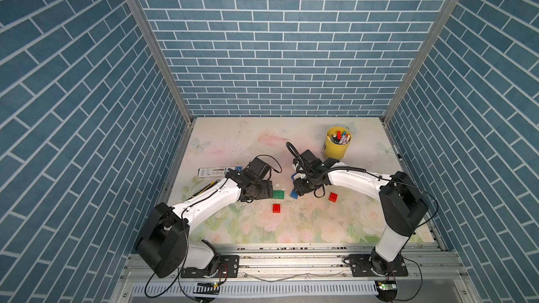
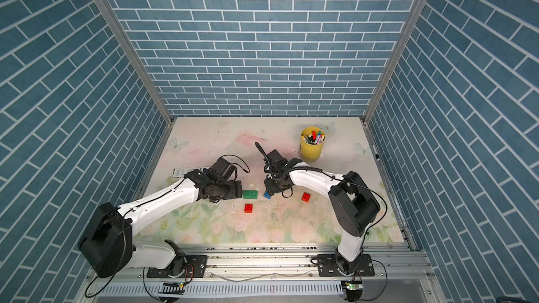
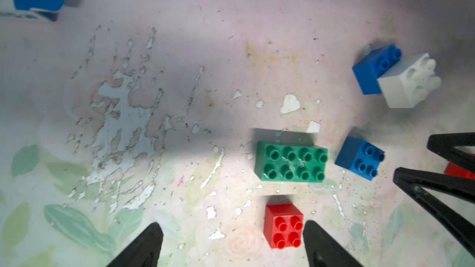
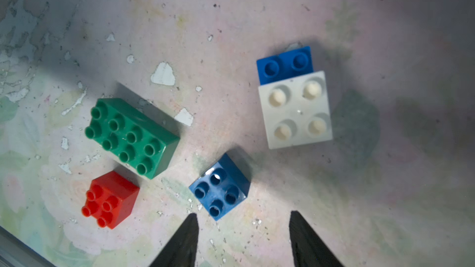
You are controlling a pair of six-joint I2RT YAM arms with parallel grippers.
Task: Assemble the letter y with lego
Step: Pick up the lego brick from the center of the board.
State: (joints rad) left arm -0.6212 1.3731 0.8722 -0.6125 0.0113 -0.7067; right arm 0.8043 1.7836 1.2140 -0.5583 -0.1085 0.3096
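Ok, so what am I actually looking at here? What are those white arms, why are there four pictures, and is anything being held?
Those are two robot arms mounted along the near edge of the table, each ending in a two-fingered gripper. Two pictures come from one camera head overhead. The two close-ups come from a camera on each wrist, looking down. The left gripper and right gripper both stand open, holding nothing. On the table lie toy bricks: a long green brick, two red bricks, a loose blue brick, and a white brick sitting half over a second blue brick. At the back stands a yellow cup of marker pens.
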